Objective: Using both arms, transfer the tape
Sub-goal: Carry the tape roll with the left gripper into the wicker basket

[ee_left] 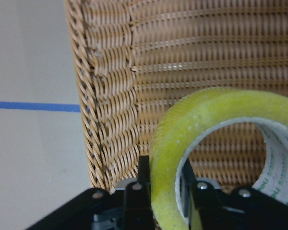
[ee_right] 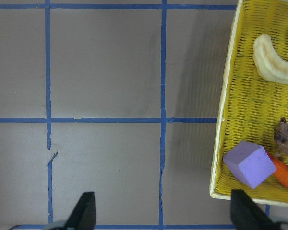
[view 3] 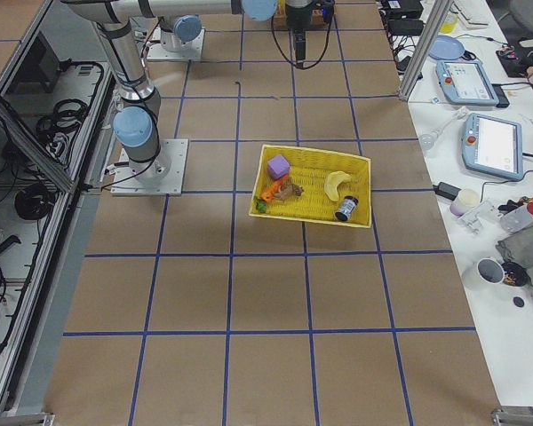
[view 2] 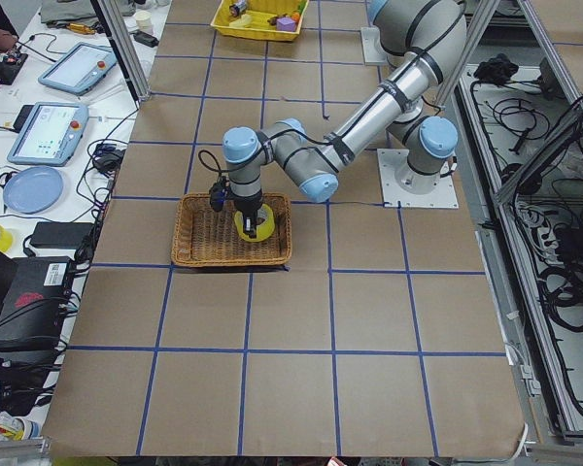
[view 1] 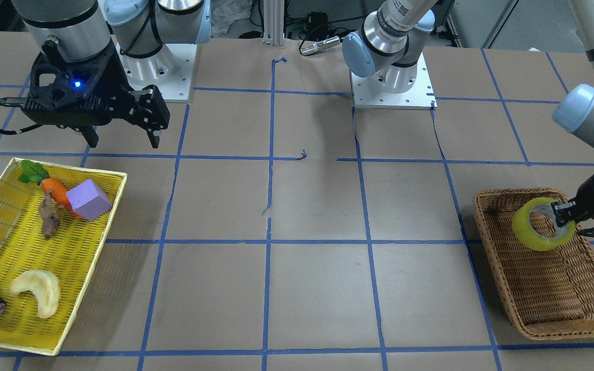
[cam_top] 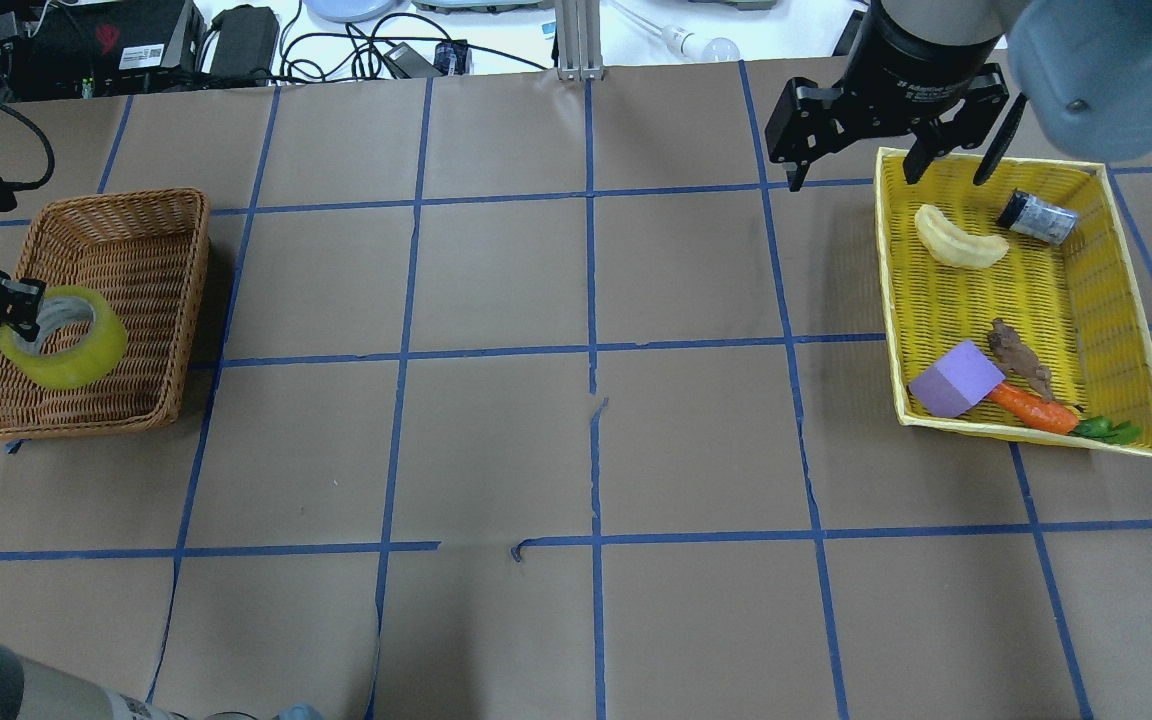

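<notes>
Gripping tape [view 1: 526, 234] by its wall: left gripper [view 1: 565, 214] clenched on roll, one finger inside core, other outside, as left wrist view shows. Tape hangs over wicker basket [view 1: 482, 206] at lower right of front view; you cannot tell whether it clears basket floor. Right gripper [view 1: 121, 143] hovers spread and empty at upper left, high above table near yellow tray [view 1: 80, 169]. Judgement: pickup made. Left for you: release into wicker basket.
</notes>
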Available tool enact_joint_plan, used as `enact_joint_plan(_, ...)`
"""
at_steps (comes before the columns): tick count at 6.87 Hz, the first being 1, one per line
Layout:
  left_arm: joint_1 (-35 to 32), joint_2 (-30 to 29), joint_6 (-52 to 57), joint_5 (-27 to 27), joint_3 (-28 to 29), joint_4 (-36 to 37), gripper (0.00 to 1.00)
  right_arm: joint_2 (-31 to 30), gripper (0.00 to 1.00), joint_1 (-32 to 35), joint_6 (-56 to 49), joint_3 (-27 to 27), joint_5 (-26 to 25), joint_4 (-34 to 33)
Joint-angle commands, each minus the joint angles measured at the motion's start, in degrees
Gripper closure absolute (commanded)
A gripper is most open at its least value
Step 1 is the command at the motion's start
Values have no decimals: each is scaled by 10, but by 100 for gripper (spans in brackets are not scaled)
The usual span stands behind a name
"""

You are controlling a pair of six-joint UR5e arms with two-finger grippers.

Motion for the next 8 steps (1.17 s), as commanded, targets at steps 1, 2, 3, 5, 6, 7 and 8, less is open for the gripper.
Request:
enact_joint_plan(1,0,-33,-3,-27,-1,59,100,0,0,0,0,0,0,1)
enact_joint_plan(2,-2,-37,-7,-62,-1,89,25,0,0,1,0,0,0,1)
enact_joint_plan(3,-2,-34,-27,-89,0,95,0,0,0,0,0,0,0,1)
enact_joint_plan(5,-36,10,-51,-78,6,57,0,0,0,0,0,0,0,1)
enact_joint_plan(6,-71,43,-141,-78,24,-24,0,0,0,0,0,0,0,1)
enact_joint_plan(7,-123,74,-207,-77,47,-112,0,0,0,0,0,0,0,1)
enact_joint_plan(8,-175,103,-287,-77,69,-190,0,1,0,0,0,0,0,1)
